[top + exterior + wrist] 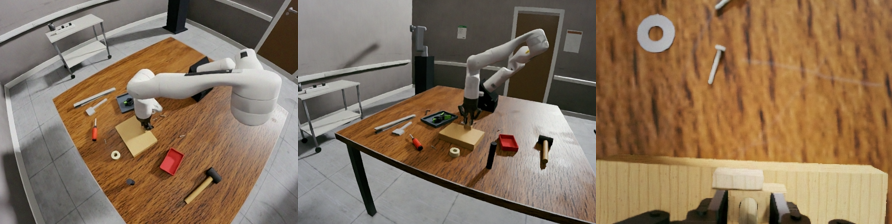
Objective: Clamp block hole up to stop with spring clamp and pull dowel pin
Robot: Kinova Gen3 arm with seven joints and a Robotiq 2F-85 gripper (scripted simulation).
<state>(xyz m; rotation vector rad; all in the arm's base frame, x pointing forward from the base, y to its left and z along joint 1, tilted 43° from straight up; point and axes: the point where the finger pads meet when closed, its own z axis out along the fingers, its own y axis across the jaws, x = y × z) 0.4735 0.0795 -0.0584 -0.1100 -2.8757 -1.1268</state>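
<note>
Pale wood between parted fingertips: the dowel pin lies in line with the pincer

Wooden and tan, the bench board (142, 145) (460, 135) (836, 189) appears in the top view with the pincer (148, 127) (469, 121) (748, 208) pointing down over the edge nearer the arm's base. The wrist hides most of the work, and the spring clamp (128, 102) (442, 117) sits in the grey tray (123, 110) (427, 123), just beyond the board.

In the exterior view, the fingers stand a little apart, directly over the small wooden block (468, 126) (736, 204). The clamp's green parts show in the tray, so the block is unclamped.

From the wrist, the rounded dowel pin (748, 210) shows centrally between the fingertips, a finger on each side with a gap. The pincer is partly open and appears to hold nothing. The pin's long axis seems to run roughly along the approach, so a grip should need closing rather than much sideways travel. A pale wooden piece (738, 179) lies beside the block; whether it is the stop or something loose, I cannot tell. Pulling now, unclamped, could lift the block too.
</note>
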